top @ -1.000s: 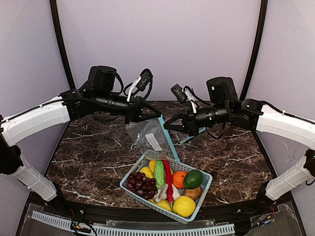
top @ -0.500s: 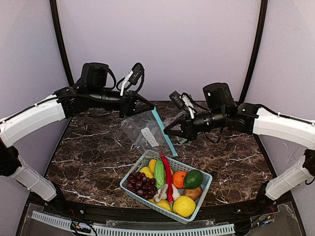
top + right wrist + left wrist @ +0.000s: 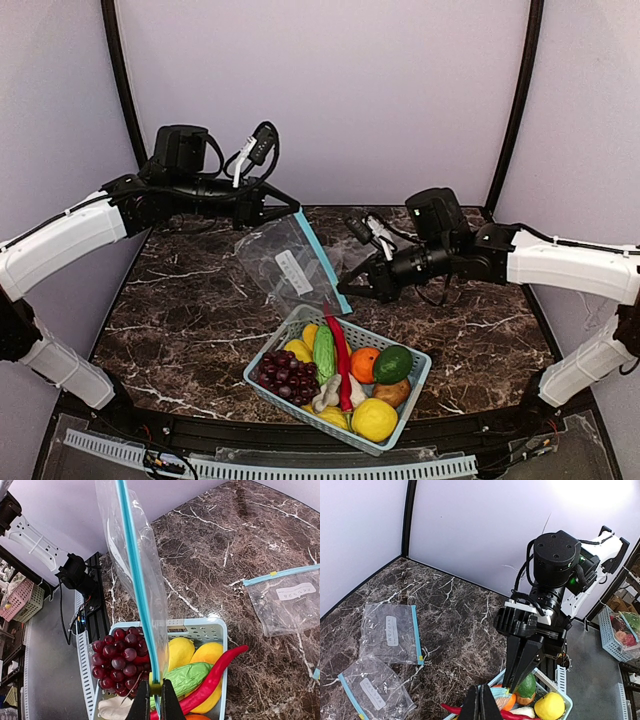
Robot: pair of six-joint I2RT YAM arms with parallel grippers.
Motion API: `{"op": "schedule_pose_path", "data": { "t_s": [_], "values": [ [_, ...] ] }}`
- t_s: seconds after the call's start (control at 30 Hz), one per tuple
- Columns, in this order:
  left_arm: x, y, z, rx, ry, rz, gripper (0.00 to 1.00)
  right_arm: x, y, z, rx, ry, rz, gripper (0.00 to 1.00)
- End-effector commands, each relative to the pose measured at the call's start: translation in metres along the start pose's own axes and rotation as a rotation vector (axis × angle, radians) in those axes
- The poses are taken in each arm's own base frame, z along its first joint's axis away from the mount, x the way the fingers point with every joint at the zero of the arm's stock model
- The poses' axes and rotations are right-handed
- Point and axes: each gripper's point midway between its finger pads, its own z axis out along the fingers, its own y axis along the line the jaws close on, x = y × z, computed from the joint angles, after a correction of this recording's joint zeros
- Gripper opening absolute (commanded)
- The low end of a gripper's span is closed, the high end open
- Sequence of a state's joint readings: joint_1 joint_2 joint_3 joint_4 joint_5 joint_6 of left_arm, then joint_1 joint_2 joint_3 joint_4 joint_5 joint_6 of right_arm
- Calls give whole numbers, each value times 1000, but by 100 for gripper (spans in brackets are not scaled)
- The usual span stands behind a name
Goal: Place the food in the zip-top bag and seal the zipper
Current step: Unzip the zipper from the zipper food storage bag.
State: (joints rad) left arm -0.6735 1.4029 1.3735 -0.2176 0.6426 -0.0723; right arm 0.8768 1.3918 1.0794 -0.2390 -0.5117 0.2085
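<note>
A clear zip-top bag (image 3: 285,262) hangs stretched between my two grippers above the table, behind the basket. Its light blue zipper (image 3: 322,258) runs down its right edge and shows close up in the right wrist view (image 3: 137,580). My left gripper (image 3: 293,208) is shut on the bag's upper corner. My right gripper (image 3: 348,291) is shut on the zipper's lower end, on a yellow tab (image 3: 152,687). The orange (image 3: 364,364), the dark green avocado (image 3: 392,364) and the light green gourd (image 3: 324,352) lie in the basket.
The light blue basket (image 3: 428,362) stands at the near middle and also holds purple grapes (image 3: 283,374), a long red chili (image 3: 342,362) and yellow fruit (image 3: 374,419). Two spare bags lie flat on the marble table (image 3: 390,632) (image 3: 370,692).
My left gripper has lifted the bag's upper corner up and to the left. My right gripper has moved down along the zipper toward its lower end. The bag hangs more stretched.
</note>
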Motion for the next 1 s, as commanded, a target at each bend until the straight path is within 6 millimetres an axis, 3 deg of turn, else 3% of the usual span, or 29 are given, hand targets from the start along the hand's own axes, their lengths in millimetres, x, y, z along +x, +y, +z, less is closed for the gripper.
{"op": "schedule_pose_path", "data": {
  "t_s": [0.0,0.53,0.73,0.87,0.97],
  "values": [
    [-17,-1,-15,-29,-60,39,1,27,-10,8,16,73,62,0],
    [-13,6,-17,-52,-46,44,1,41,-13,15,9,108,86,0],
    [-13,3,-20,-42,-51,56,1,43,-11,14,6,111,86,0],
    [-3,-7,-16,33,-27,62,1,35,-4,10,-18,90,78,0],
    [14,-18,-11,137,9,76,1,22,7,3,-50,51,54,15]
  ]
}}
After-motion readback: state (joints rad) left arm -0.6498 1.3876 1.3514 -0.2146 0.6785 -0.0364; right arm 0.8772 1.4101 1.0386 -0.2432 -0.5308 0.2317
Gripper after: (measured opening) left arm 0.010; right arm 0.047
